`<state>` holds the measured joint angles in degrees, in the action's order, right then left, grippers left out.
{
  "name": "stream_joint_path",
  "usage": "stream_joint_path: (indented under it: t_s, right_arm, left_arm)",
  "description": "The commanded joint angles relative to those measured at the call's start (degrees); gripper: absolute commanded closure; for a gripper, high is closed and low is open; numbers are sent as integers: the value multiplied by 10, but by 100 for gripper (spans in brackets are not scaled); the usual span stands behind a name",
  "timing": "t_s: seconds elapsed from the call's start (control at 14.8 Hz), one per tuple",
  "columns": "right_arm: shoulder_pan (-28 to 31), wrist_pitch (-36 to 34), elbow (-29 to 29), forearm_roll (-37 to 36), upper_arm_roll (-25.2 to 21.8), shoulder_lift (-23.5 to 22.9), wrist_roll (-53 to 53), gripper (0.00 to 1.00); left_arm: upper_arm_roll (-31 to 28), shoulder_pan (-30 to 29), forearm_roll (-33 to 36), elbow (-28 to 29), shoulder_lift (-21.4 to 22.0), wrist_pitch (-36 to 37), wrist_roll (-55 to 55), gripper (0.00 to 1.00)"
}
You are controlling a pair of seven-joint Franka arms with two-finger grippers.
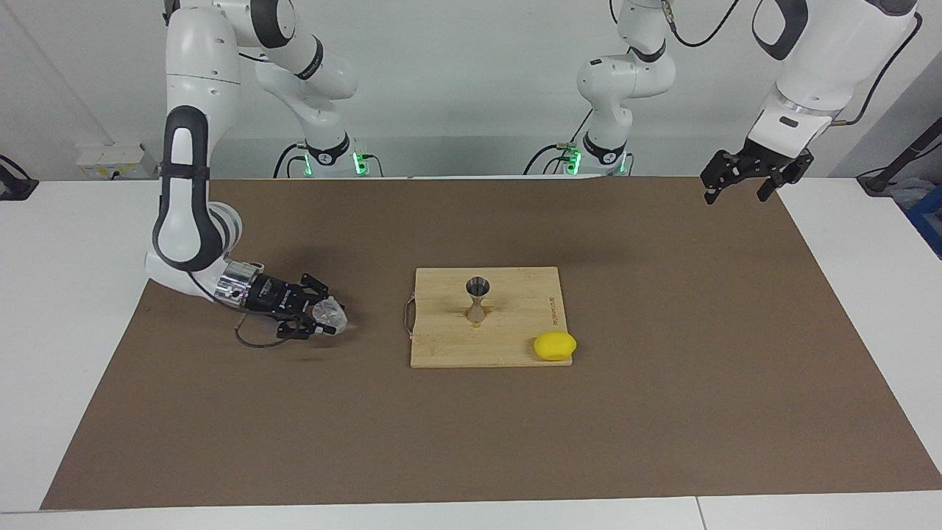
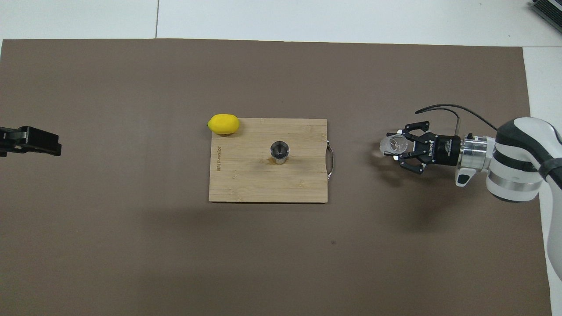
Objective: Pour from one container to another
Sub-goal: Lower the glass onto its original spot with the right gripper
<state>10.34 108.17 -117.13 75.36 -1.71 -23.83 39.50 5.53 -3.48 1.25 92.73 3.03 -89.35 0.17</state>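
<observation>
The right gripper point(image 1: 324, 318), at mid-left of the frame, gripped a small clear glass cup point(image 1: 330, 315) low over the brown mat point(image 1: 662, 383). At centre, a silvery hourglass-shaped metal jigger point(image 1: 477, 299) stood upright on a rectangular bamboo cutting board point(image 1: 508, 346), a yellow lemon point(image 1: 555, 346) at its lower right corner. The left gripper point(image 1: 743, 180) hung open at upper right.
</observation>
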Motion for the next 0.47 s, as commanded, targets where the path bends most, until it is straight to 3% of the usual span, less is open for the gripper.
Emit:
stream_joint_path:
  t_s: [0.0,0.4]
  right_arm:
    - [19,-2,-9,-20,7,-1,-31,100]
    - [24,12,-9,-56,6,-6,-53,100]
  left_arm:
    - [4,-4,1,-11,0,12,-2,0]
    - [4,-1,1,-7,2,9,0,0]
